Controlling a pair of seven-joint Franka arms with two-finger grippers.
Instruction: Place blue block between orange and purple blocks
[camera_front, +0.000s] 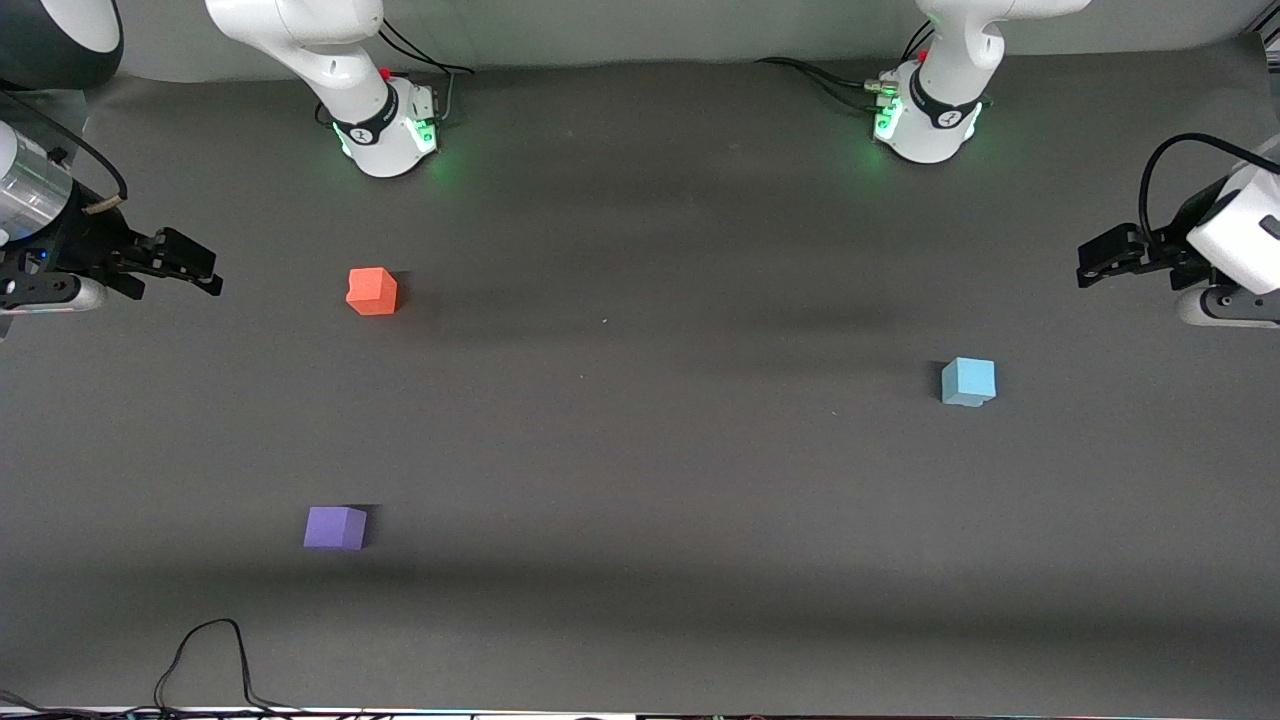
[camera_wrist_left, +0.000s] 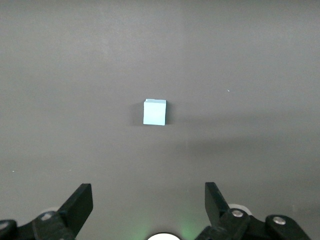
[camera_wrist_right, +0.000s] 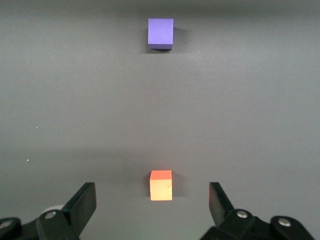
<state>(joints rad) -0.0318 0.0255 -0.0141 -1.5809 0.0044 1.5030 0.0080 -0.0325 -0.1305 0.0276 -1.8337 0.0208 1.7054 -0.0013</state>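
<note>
Blocks, three, matte cubes of equal size, all resting separately on the dark table (camera_front: 640, 450).

Item: blue block (camera_front: 968, 381). Sits toward the left arm's end of the table, well apart from the other two. Untouched; nothing grips it.

Item: orange block (camera_front: 372, 291). Sits toward the right arm's end of the table, farther from the front camera than the purple one.

Item: purple block (camera_front: 335, 527). Same end of the table, nearer to the front camera. A stretch of bare table lies between it and the orange block; this gap is the target spot.

Item: left gripper (camera_front: 1100, 259). Hangs over the left arm's end of the table, fingers spread wide and holding nothing. Its wrist view shows the blue block ahead of the spread fingers (camera_wrist_left: 80, 202), not between them.

Item: right gripper (camera_front: 185, 265). Hangs over the right arm's end of the table, fingers wide apart, holding nothing. Its wrist view has the orange and purple blocks in line.

Step in hand, as judged: the very start, pick-up not yet begun. Next move calls for the left gripper to come down over the blue block, straddle it squarely and close, then carry it across to the gap, a long reach for that arm.
</note>
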